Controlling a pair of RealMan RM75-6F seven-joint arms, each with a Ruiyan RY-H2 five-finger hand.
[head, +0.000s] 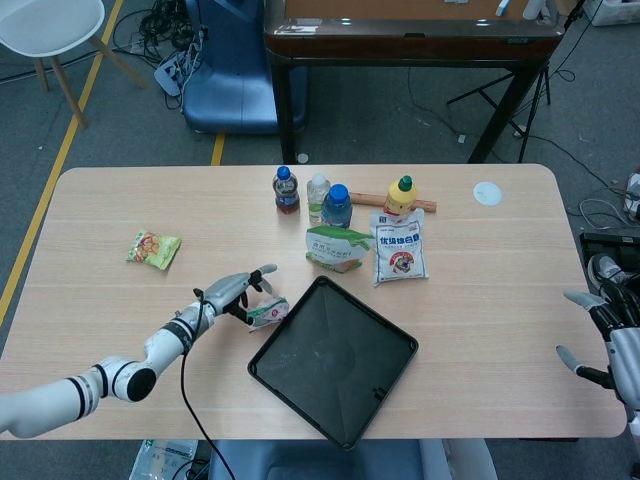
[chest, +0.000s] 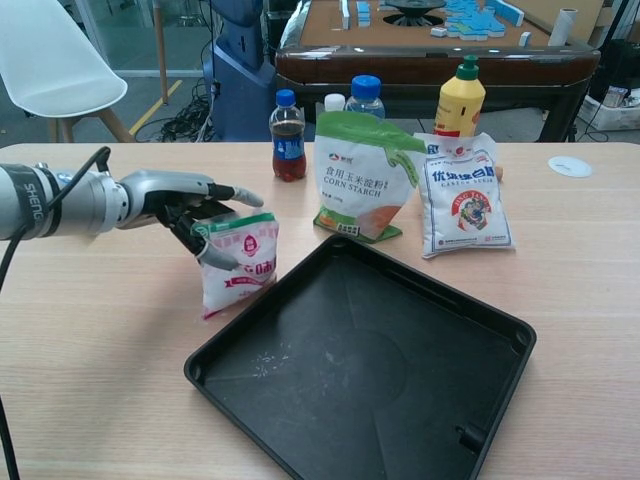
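My left hand pinches the top of a small pink-and-white bag. The bag hangs nearly upright, its bottom at the table just left of the black tray. The tray has nothing in it. At the table's right edge my right hand hovers with fingers spread and holds nothing; the chest view does not show it.
Behind the tray stand a green corn starch bag, a white powder bag, a cola bottle, a blue-capped bottle and a yellow bottle. A snack packet lies far left, a white lid far right.
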